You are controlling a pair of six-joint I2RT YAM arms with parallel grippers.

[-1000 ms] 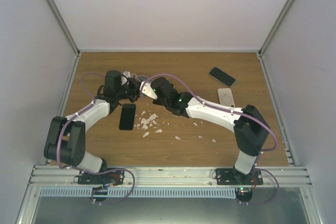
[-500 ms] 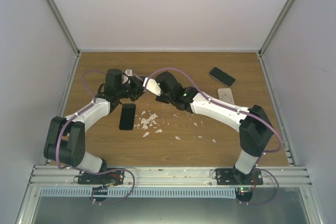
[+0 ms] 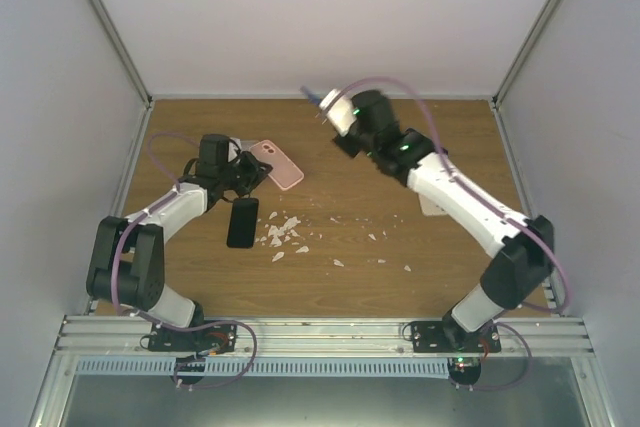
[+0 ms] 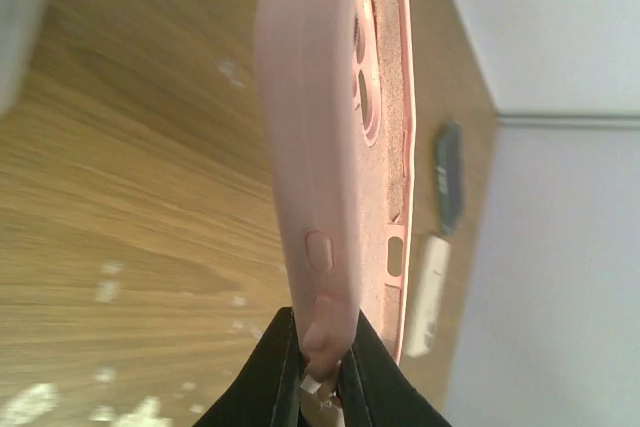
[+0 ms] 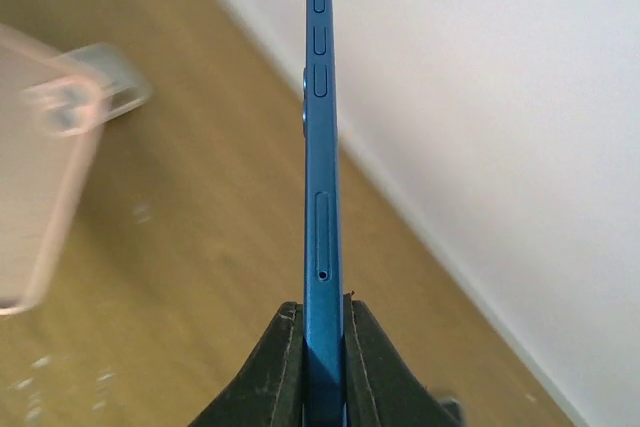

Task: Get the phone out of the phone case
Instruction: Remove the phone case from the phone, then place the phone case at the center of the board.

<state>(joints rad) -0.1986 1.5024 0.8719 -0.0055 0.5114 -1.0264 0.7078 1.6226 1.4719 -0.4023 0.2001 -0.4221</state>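
Now the right jaws, clenched on the blue phone (image 5: 318,197), have pulled well apart from the empty pink case (image 4: 320,147), still pinched by the left jaws.

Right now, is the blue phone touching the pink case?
Apart. The top external view shows table between the pink case in the left gripper and the blue phone in the right gripper.

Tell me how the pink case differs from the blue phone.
The pink case is an empty shell, its inside and camera cutout showing; the blue phone is a solid slab seen edge-on, buttons along its side. The case sits over the table's left part; the phone is near the back wall. Both are pinched at one end, by the left gripper and right gripper.
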